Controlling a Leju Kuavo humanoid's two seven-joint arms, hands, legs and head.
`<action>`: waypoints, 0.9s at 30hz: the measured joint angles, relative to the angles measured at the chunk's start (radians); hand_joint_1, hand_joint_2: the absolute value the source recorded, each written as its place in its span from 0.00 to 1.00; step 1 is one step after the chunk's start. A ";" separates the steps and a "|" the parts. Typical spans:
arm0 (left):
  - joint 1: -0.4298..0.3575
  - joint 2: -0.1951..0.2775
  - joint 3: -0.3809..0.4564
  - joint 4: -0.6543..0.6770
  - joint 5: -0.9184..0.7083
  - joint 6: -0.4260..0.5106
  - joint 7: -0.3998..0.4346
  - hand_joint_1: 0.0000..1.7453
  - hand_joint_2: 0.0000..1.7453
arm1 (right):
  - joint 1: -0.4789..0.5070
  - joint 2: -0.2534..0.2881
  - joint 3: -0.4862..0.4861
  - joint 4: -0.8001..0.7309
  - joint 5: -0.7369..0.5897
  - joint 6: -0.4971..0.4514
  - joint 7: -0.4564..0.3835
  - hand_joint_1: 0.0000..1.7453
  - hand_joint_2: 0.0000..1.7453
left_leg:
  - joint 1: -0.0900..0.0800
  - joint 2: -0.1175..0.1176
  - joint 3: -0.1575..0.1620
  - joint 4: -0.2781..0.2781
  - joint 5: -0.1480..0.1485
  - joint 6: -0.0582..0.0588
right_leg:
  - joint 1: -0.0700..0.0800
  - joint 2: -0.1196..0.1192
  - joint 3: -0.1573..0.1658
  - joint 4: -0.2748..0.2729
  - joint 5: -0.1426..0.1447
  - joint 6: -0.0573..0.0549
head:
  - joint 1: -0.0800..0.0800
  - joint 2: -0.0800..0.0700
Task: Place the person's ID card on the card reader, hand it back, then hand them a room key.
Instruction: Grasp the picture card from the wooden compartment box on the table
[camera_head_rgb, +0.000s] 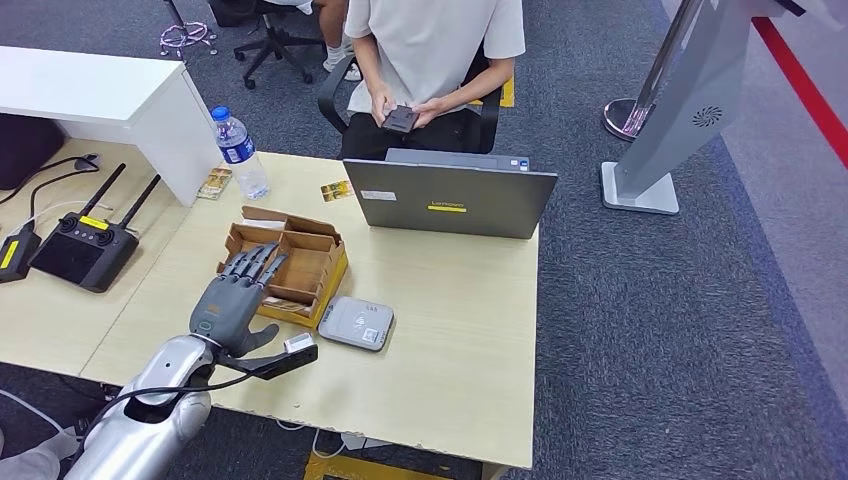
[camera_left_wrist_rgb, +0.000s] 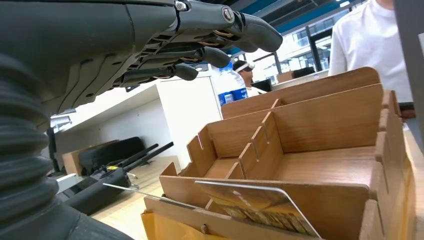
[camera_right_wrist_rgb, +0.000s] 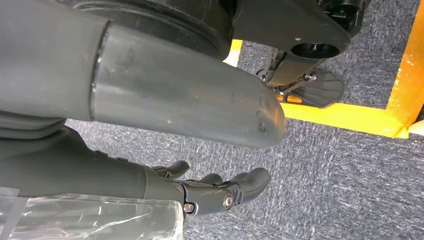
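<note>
Beside wooden box (camera_head_rgb: 300, 262), card reader (camera_head_rgb: 357, 323) flat, skewed.

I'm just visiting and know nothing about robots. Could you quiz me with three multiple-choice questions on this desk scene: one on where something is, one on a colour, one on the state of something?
1. Where is the card reader?
A. right beside the wooden box
B. on the laptop
C. on the floor

2. What colour is the bottle cap?
A. red
B. blue
C. green

3. What is the left hand doing?
A. gripping the bottle
B. pressing the laptop
C. hovering over the box, fingers spread, holding nothing

Answers: 1 A, the grey reader lies by the box's corner. 2 B, the cap is blue. 3 C, the wrist view shows the fingers above the compartments, empty.
</note>
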 joint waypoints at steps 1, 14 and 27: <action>-0.004 -0.001 0.000 0.005 0.001 0.000 0.001 0.00 1.00 | 0.000 0.000 0.002 0.000 0.000 0.000 0.000 0.00 0.00 | 0.000 0.000 0.000 0.000 0.000 0.000 | 0.000 0.000 0.000 0.000 0.000 0.000 | 0.000 0.000; -0.039 -0.016 0.000 0.076 0.004 -0.003 0.002 0.50 1.00 | -0.002 0.000 0.009 0.000 0.000 0.002 0.003 0.00 0.00 | 0.000 0.000 0.000 0.000 0.000 0.000 | 0.000 0.000 0.000 0.000 0.000 0.000 | 0.000 0.000; -0.052 -0.021 0.000 0.120 0.036 -0.010 -0.034 1.00 1.00 | -0.004 0.000 0.027 0.000 0.001 0.005 0.007 0.00 0.00 | 0.000 0.000 0.000 0.000 0.000 0.000 | 0.000 0.000 0.000 0.000 0.000 0.000 | 0.000 0.000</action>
